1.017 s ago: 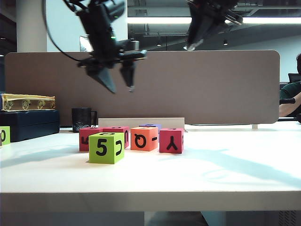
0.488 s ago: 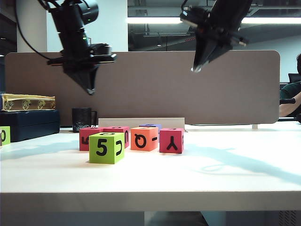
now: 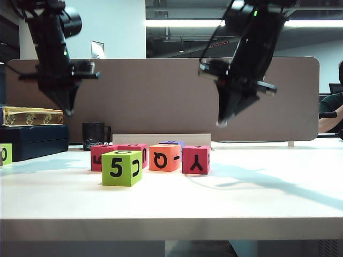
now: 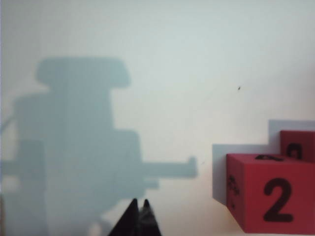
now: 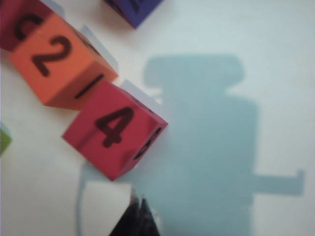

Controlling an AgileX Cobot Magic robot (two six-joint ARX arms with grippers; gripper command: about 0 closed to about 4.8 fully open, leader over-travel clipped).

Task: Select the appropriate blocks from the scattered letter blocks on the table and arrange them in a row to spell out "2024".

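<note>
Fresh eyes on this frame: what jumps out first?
A tight cluster of bright blocks mid-table: a lime-green block marked 5 in front, an orange block and pink-red ones behind it. Both black arms hang high above, the left gripper shut at far left, the right gripper shut above the pink-red Y block.

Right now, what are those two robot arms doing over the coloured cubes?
Neither arm holds anything. The left gripper hangs shut, off to the left; the right gripper hangs shut above the pink block. Four blocks sit in a row on the table, tops reading 2, 2 and 4 where visible.
</note>
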